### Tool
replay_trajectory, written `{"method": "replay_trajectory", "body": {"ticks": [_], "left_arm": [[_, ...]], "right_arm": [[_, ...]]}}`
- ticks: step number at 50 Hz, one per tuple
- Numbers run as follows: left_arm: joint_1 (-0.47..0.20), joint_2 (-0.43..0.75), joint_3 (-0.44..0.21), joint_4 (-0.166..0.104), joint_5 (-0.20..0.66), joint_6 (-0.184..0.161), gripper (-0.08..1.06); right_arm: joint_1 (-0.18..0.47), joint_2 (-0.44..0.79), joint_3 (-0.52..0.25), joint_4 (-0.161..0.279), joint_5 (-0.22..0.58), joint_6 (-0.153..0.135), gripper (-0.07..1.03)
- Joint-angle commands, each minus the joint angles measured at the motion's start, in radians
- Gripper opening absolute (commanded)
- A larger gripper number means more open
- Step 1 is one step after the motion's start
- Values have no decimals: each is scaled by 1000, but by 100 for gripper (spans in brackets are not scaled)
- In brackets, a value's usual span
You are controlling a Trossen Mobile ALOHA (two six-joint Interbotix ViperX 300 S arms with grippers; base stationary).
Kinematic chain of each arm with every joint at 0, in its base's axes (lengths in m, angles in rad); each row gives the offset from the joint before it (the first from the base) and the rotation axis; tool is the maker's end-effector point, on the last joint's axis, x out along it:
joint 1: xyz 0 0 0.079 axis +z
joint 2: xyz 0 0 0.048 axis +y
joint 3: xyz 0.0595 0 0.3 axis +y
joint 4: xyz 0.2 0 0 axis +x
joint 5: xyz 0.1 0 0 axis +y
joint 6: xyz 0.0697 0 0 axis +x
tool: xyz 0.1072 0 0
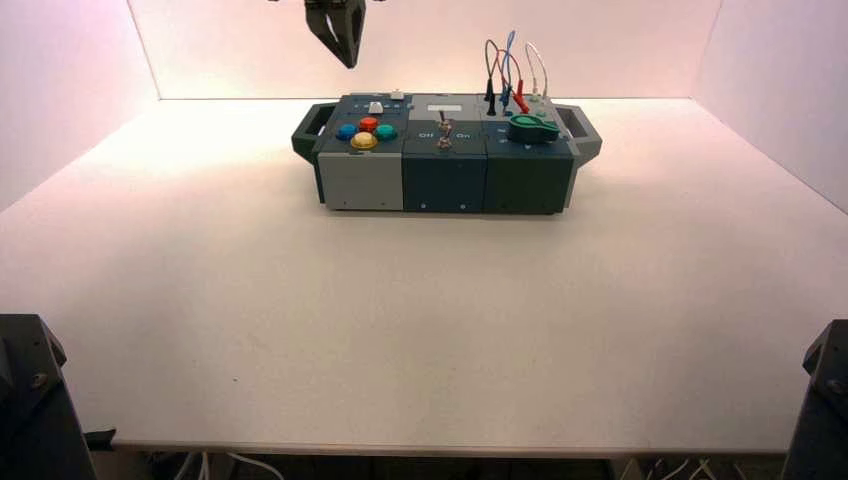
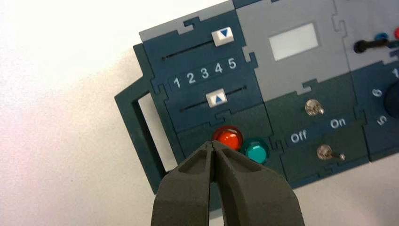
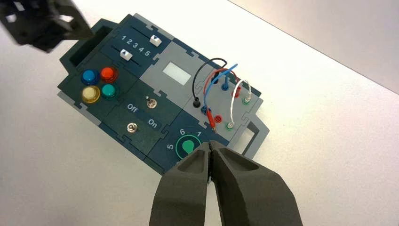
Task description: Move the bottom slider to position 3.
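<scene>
The bottom slider is a tiny white knob with a blue triangle in the slot nearer the coloured buttons. It stands about under the 3 of the 1–5 scale. It also shows in the high view and the right wrist view. My left gripper is shut and empty. It hangs in the air above the box's left end, with its tips near the red button in its wrist view and short of the slider. My right gripper is shut and empty, high off the box's knob end.
The other slider sits near the 5 end of the far slot. Blue, red, yellow and teal buttons, two metal toggle switches, a green knob and plugged wires fill the rest of the box. The box has handles at both ends.
</scene>
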Motion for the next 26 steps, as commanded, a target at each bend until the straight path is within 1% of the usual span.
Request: {"method": "replay_trajectory", "body": {"ticks": [1,15,21,26], "left_arm": [[-2,-61,25,-5,-26,3,-3],[-2,-71,43,-8,-46,3,-3],[-5,-86,61,-8,-78,2,-3],[-5,-84,63,-9,-78,3,-3]], "right_arm": [[-2,0,-15,3,-11,-3,-2],[-3,6,-12,2,-15,-3,-2],[-2,8,-11,3,-15,-3,-2],[-2,6,-11,3,-15,-3,-2]]}}
